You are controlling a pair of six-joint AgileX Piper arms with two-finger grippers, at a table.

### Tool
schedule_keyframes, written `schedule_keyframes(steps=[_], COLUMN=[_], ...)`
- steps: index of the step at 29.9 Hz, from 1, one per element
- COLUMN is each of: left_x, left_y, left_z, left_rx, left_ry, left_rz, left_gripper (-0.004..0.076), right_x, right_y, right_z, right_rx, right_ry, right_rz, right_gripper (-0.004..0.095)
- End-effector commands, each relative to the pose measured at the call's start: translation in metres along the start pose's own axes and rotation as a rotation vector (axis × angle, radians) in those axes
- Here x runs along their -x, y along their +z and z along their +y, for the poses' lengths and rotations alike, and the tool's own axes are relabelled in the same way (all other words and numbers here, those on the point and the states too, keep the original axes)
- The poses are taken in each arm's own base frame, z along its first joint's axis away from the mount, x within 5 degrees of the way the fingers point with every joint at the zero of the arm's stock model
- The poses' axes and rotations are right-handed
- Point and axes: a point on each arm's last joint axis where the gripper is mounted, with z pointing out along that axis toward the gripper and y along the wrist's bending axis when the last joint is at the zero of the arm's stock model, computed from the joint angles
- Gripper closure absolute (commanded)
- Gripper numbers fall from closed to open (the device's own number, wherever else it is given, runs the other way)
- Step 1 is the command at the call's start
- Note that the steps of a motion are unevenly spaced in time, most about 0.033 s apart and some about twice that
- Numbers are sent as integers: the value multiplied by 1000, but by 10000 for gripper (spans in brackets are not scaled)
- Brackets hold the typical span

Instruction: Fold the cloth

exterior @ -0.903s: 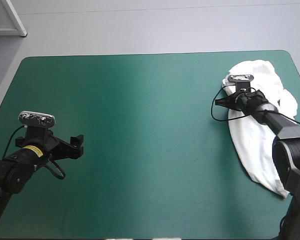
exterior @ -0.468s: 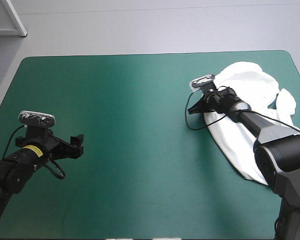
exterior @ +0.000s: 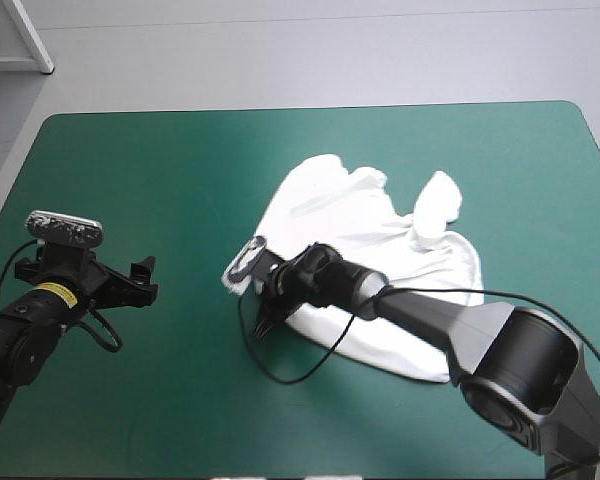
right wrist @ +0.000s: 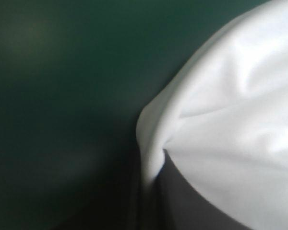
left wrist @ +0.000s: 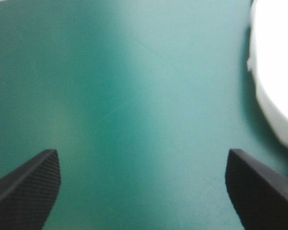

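Right pincer clamped on the T-shirt; left pincer spread wide.
At the right pincer's black fingers the white cloth gathers into a pinched fold. The rest lies crumpled behind it on the teal-green cover, the arm lying across it. The left pincer's fingers stand apart over bare cover, with the T-shirt's rim ahead and off to one side.
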Motion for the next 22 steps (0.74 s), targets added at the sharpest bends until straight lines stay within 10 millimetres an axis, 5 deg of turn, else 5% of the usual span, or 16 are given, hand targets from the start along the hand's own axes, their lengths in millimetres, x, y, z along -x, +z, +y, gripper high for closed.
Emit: schedule_keyframes(steps=[1,5,9,16,22], left_x=[26,38,37,36,34], left_y=[-24,-41,-43,-41,-41], left_z=[9,14,15,13,10], left_rx=[66,104,105,82,52], left_ry=[2,12,6,-21,-40], left_rz=[-142,-184,-166,-145,-124], left_gripper=[56,56,56,56,56], right_x=[29,32,34,47,58], right_y=[-36,-42,-45,-61,-130], right_z=[57,100,105,95,70], right_rx=[71,129,146,125,-15], right_ry=[-134,-223,-135,-30,151], right_rz=[-148,-165,-156,-141,-133], right_gripper=[918,920,846,47,104])
